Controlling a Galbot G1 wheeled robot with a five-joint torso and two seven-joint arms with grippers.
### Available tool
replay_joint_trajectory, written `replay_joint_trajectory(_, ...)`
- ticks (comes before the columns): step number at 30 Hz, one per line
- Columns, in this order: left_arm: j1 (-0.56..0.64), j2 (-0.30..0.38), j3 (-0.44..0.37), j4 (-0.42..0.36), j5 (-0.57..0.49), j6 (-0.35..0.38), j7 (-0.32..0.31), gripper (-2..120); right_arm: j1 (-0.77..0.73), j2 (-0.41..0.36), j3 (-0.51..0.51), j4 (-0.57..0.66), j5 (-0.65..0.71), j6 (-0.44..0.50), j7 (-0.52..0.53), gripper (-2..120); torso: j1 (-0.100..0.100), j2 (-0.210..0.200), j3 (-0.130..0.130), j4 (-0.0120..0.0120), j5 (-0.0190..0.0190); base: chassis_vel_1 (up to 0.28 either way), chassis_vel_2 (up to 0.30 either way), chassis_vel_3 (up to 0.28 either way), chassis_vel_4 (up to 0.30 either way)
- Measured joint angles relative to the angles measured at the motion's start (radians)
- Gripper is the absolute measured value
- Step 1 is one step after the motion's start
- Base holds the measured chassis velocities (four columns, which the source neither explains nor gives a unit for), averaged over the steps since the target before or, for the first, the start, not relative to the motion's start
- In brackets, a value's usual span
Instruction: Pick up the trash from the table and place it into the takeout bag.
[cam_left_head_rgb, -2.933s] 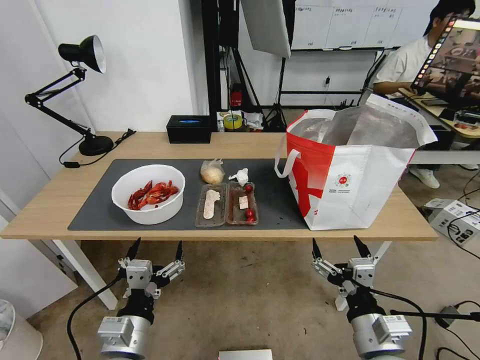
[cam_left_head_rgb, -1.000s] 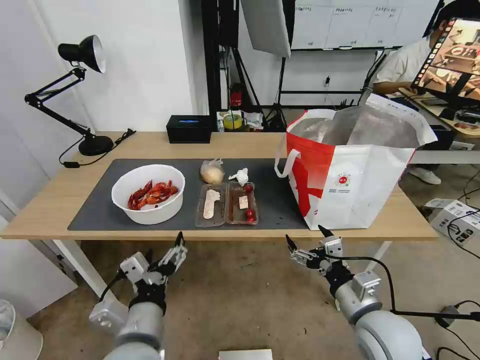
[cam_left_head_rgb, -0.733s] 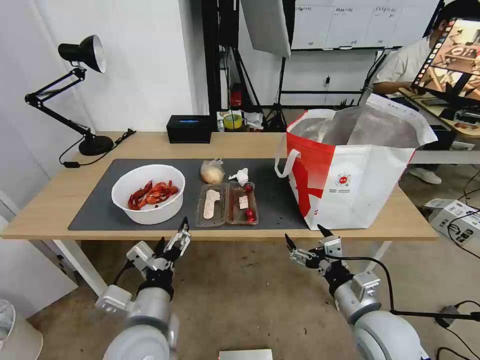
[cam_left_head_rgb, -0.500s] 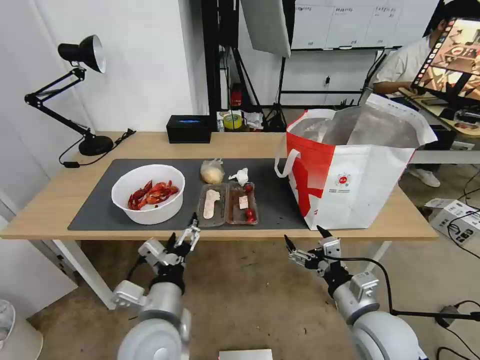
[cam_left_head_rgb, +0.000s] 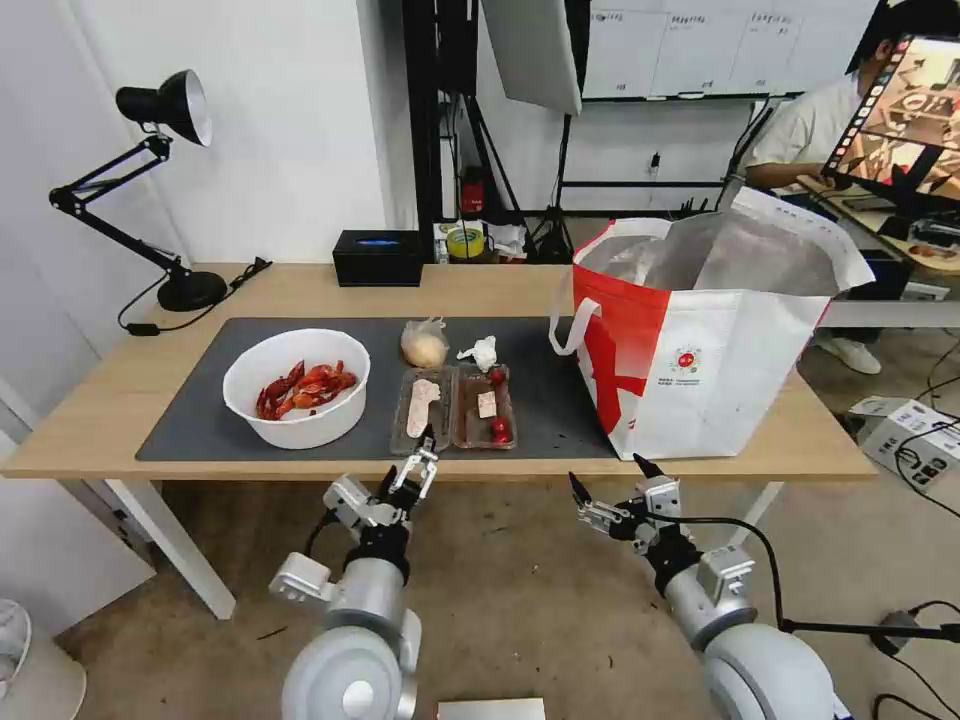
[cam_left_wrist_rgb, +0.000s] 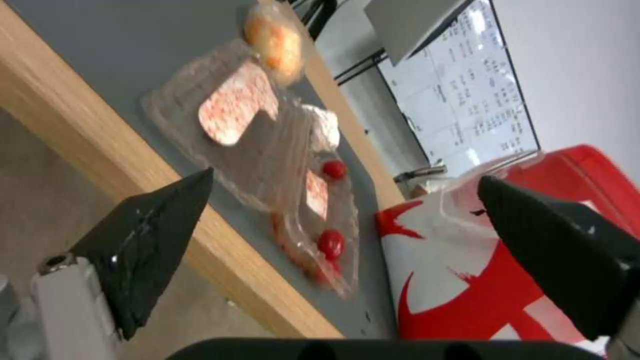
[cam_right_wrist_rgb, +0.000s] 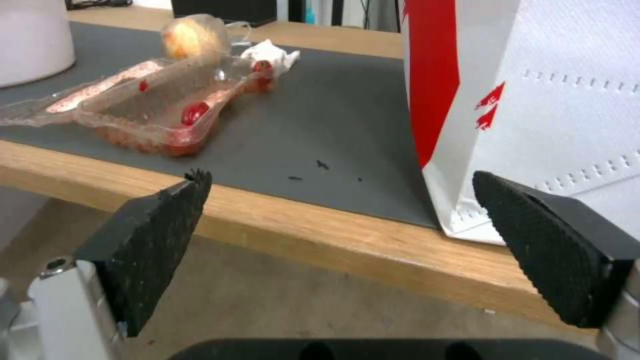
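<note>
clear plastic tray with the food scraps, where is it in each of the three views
Head view: the clear two-compartment tray lies mid-mat, right of the white bowl, just beyond the open left pincer.
Left wrist view: the tray runs diagonally between the two fingertips.
Right wrist view: the tray sits upper left on the mat.
Shared landmark: the red-and-white takeout bag beside it.

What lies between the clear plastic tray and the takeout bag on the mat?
Only bare dark mat with a few tiny dark crumbs separates the clear tray from the takeout bag, seen in the right wrist view.
</note>
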Motion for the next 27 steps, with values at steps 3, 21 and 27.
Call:
replay_joint_trajectory(3,-0.014,-0.007,0.007,0.015,0.008,0.0,0.0,100,-0.001,-0.001,0.0,0.0,0.0,0.0,0.002,100,0.0,0.0,0.0,0.0,0.0,0.0,0.0,0.0,0.0)
replay_joint_trajectory(21,-0.097,-0.05,0.072,0.114,0.001,-0.002,-0.009,100,-0.007,-0.014,0.01,-0.004,0.0,-0.001,0.01,100,0.0,0.0,0.0,0.0,0.0,0.0,0.0,0.0,0.0)
replay_joint_trajectory(27,-0.119,-0.056,0.073,0.134,-0.006,-0.002,-0.015,100,-0.002,-0.012,0.009,-0.012,0.0,-0.001,0.01,100,0.0,0.0,0.0,0.0,0.0,0.0,0.0,0.0,0.0)
